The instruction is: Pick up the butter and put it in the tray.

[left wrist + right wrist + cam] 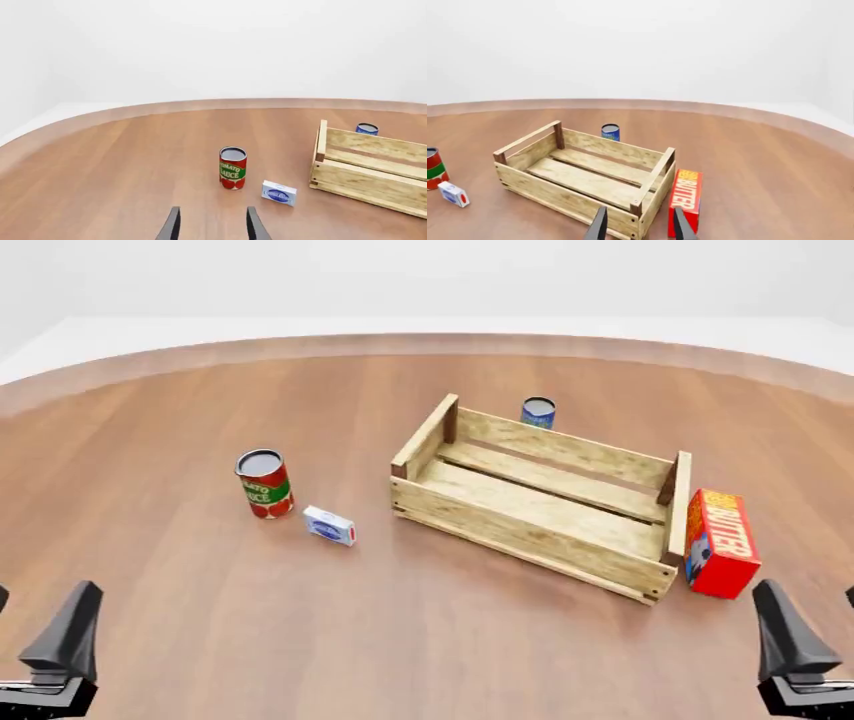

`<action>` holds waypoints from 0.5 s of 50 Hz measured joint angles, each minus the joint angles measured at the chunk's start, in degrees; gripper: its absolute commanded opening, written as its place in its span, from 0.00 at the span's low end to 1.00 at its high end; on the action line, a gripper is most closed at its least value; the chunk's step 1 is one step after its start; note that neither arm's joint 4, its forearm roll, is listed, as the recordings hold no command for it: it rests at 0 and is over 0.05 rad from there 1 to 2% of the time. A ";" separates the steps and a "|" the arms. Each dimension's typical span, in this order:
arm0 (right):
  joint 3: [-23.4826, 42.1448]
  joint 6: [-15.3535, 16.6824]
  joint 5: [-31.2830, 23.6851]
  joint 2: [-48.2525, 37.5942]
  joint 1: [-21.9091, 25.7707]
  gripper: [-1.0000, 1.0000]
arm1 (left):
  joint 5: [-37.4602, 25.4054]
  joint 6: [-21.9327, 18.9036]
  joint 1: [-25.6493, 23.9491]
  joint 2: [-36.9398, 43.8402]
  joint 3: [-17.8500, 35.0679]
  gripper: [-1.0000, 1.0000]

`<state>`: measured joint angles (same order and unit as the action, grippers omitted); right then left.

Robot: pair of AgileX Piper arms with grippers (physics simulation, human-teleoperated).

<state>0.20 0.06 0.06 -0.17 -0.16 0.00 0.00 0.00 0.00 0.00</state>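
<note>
Beside the tray point(534, 515), the butter point(718, 543).

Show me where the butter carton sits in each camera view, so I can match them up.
Front view: the butter stands at the right, against the tray's right end.
Right wrist view: the butter is low, right of centre, beside the tray.
Left wrist view: not in it.
Shared landmark: the tray, in all three views.
</note>
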 measured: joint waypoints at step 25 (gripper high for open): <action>0.60 1.52 4.77 -6.20 -1.56 1.00 | 0.00 0.00 0.00 0.00 0.00 1.00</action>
<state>0.80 1.58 4.83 -6.36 -1.72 0.00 0.00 0.00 0.00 0.00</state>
